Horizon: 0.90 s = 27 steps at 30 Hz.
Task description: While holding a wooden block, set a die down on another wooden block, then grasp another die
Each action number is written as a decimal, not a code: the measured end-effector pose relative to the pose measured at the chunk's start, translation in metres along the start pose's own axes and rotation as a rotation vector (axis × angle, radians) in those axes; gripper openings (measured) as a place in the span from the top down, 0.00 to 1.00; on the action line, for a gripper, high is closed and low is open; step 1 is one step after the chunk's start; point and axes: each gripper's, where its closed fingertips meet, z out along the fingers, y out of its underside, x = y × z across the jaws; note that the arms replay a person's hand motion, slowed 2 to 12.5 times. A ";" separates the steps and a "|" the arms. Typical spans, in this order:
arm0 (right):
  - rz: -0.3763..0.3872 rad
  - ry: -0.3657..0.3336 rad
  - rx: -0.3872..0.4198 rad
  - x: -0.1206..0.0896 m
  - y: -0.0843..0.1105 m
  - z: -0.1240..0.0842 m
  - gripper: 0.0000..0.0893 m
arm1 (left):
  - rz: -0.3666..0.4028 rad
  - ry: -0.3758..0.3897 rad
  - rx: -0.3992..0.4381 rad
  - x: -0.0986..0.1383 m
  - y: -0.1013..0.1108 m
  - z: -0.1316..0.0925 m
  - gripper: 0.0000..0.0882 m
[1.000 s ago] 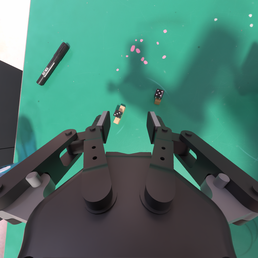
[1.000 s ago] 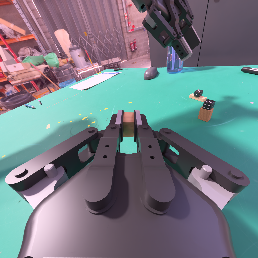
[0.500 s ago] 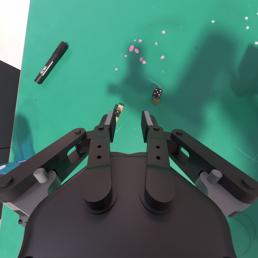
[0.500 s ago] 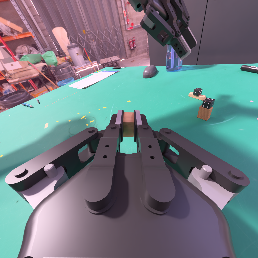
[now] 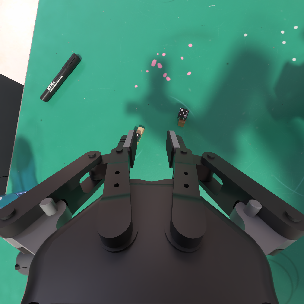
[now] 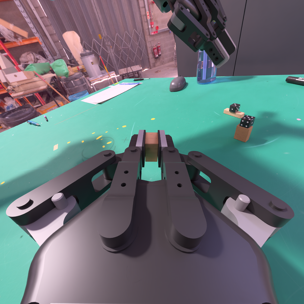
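Right end effector [image 6: 151,137]: closed on a wooden block [image 6: 151,146], which sits upright between the two pads, low over the green worktop [image 6: 181,115].

Left end effector [image 5: 150,143]: open and empty, pads well apart, held above the worktop and pointing down at it. In the right wrist view it hangs high just right of centre.

Upright block [image 6: 243,134]: darker wood, standing on end at the right of the right wrist view. A black die with white pips [image 6: 247,121] rests on its top, slightly askew. In the left wrist view the pair lies just beyond the right finger (die [image 5: 183,113], block [image 5: 181,123]).

Flat block [image 6: 233,112]: pale wood, lying flat, just beyond the upright block. A second black die [image 6: 234,107] sits on it. In the left wrist view the left finger [image 5: 130,139] covers most of this pair; only one end of the block [image 5: 140,130] and a sliver of the die [image 5: 138,136] show, so whether finger and die touch cannot be told.

Other items on the worktop:
- black marker [image 5: 60,77], far left in the left wrist view
- grey computer mouse [image 6: 177,83], far side
- blue translucent bottle [image 6: 205,69], behind the left end effector
- sheets of paper [image 6: 111,93], far edge
- pink paint flecks [image 5: 160,65]; yellow flecks [image 6: 102,138]
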 end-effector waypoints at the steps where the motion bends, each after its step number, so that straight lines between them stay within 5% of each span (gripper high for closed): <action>1: 0.000 -0.001 0.000 0.000 0.000 0.000 0.86 | -0.001 0.000 0.000 0.000 0.000 0.000 0.63; 27: 0.002 -0.005 0.001 -0.001 0.000 0.000 0.86 | 0.004 -0.009 0.005 -0.001 0.001 0.002 0.63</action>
